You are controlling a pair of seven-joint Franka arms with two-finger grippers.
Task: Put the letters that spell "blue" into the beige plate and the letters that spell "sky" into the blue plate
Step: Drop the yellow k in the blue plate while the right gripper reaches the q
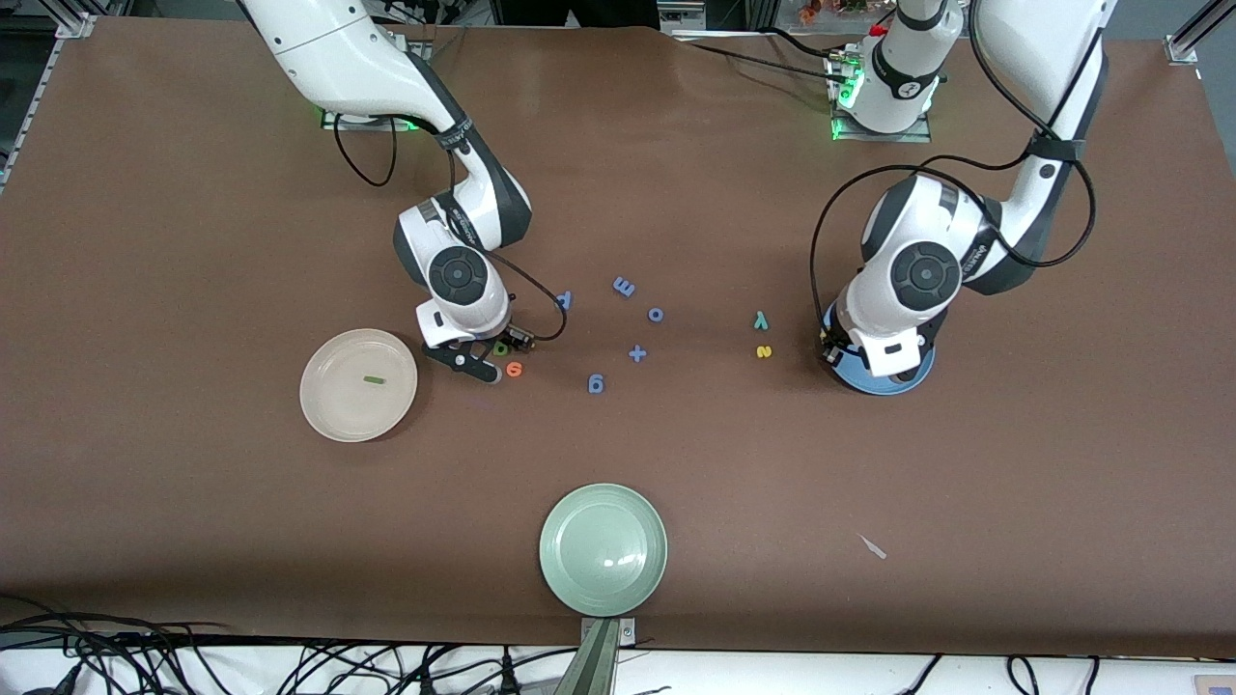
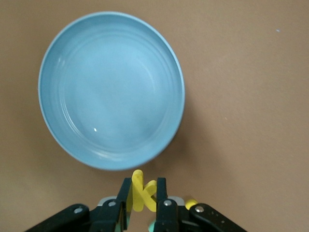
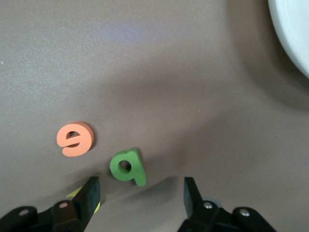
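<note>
Yellow foam k [image 2: 143, 192] is sitting pinched in the closed left gripper [image 2: 143, 203] just short of the blue plate [image 2: 111, 89], which is lying empty; letting go here risks dropping it outside the rim. The right gripper [image 3: 140, 193] is hanging with jaws spread just above the green b [image 3: 127, 166], the orange e [image 3: 74, 138] beside it; closing off-centre could flick the b away. The beige plate [image 1: 333, 405] is holding only the l [image 1: 374, 379].

Toy letters on table: orange e [image 1: 514, 368], green b [image 3: 128, 166], yellow s [image 1: 763, 351], teal y [image 1: 760, 319], blue plus sign [image 1: 636, 353], no readable brand text
</note>
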